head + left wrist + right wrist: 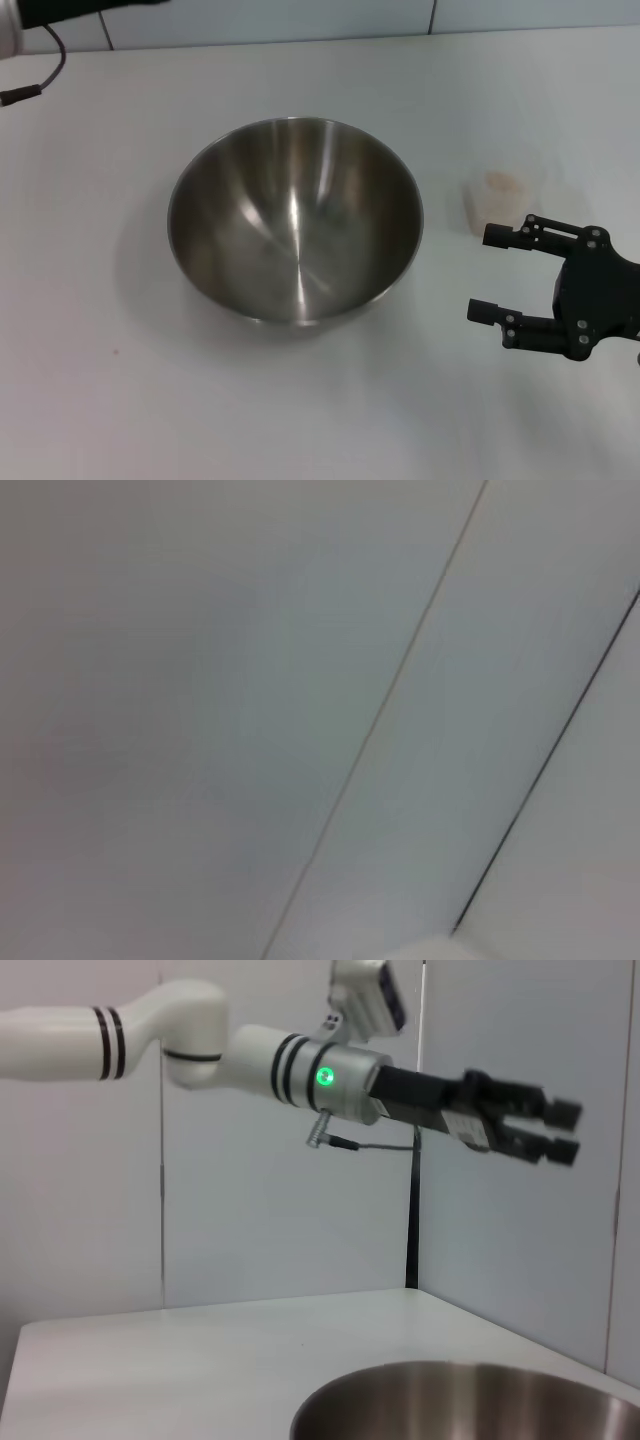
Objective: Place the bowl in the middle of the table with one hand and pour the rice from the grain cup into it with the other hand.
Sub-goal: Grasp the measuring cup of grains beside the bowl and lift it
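The steel bowl [295,220] stands upright and empty in the middle of the white table [100,400]. Its rim also shows in the right wrist view [470,1395]. The small translucent grain cup [497,198] with pale rice in it stands on the table to the right of the bowl. My right gripper [490,274] is open and empty, just near-side of the cup, not touching it. My left gripper [560,1130] is raised high above the table at the far left, holding nothing, its fingers wide apart.
The left arm's end and a cable [35,75] show at the table's far left corner. A panelled wall [300,680] stands behind the table; the left wrist view shows only that wall.
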